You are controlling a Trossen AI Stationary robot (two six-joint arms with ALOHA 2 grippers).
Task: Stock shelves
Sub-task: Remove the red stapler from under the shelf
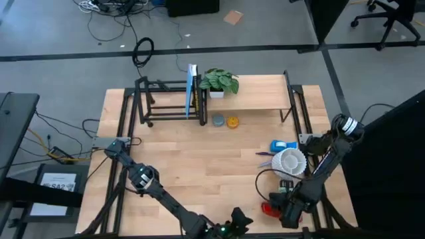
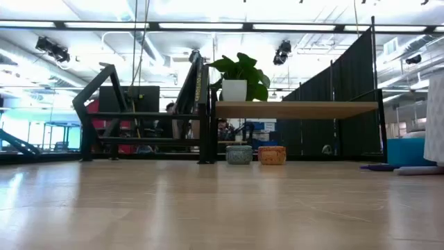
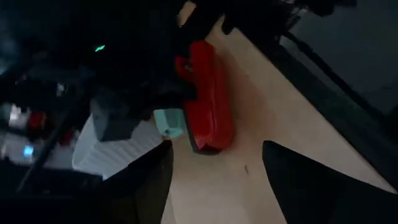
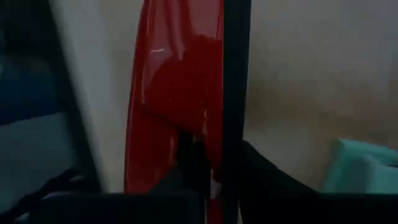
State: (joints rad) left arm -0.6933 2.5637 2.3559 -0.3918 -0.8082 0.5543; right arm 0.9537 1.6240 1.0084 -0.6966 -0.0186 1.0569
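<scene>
**Q:** Where does the right end effector [image 1: 282, 207] stand?

**A:** At the bench's [image 1: 199, 172] near right corner, low over a red object [image 1: 267, 208]. In the right wrist view its fingers [image 4: 235, 93] appear closed around that red object, one dark finger crossing its face. The left end effector [image 1: 238, 219] waits at the near edge, jaws apart and empty.

**Q:** And the shelves?

**A:** Along the far edge: the plank-topped stand [image 1: 255, 93] with a potted plant [image 1: 218, 82] on it, two small pots [image 1: 226, 121] below its front, and the black rod rack [image 1: 166, 99] to its left holding a blue book [image 1: 191, 89].

**Q:** What could go wrong?

**A:** The grip looks narrow on a glossy surface, so the object may slip in transit. The white ribbed item [image 1: 289, 162] and loose cable lie beside the path and could snag.
</scene>
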